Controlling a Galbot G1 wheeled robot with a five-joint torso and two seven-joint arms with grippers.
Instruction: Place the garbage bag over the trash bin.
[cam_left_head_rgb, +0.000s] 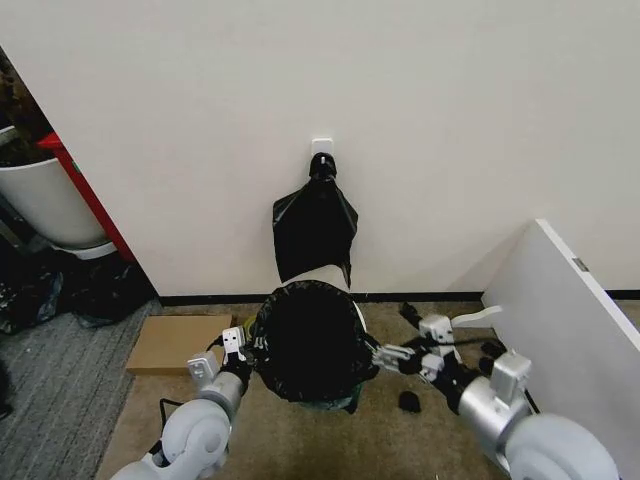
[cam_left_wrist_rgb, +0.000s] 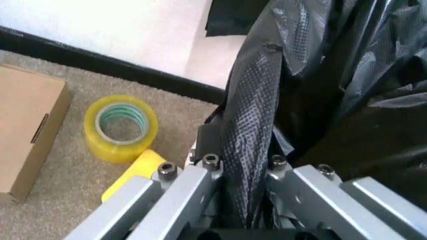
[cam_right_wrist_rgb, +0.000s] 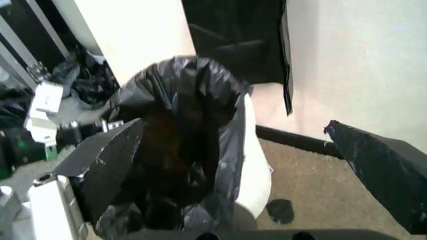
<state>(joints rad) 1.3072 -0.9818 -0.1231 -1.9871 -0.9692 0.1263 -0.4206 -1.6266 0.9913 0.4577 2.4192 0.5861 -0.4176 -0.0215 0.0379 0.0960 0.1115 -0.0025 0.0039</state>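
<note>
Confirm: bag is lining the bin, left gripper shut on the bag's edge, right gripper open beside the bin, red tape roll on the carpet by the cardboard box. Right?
One thing is off: the tape roll is yellow, not red, as the left wrist view shows. The rest holds: the bag lines the bin, the left gripper is shut on the bag's edge, the right gripper is open beside the bin, and the tape roll lies on the carpet by the cardboard box.

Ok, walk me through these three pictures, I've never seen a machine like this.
It is a wheeled robot with two arms. The wide picture looks down from its head; the other two come from cameras on its wrists. A white trash bin stands on carpet by a wall, with a black garbage bag spread over its mouth. The left gripper is shut on the bag's edge, seen close up as fingers pinching plastic. The right gripper is open beside the bin. Spare bags hang on the wall; a cardboard box and tape roll lie nearby.
</note>
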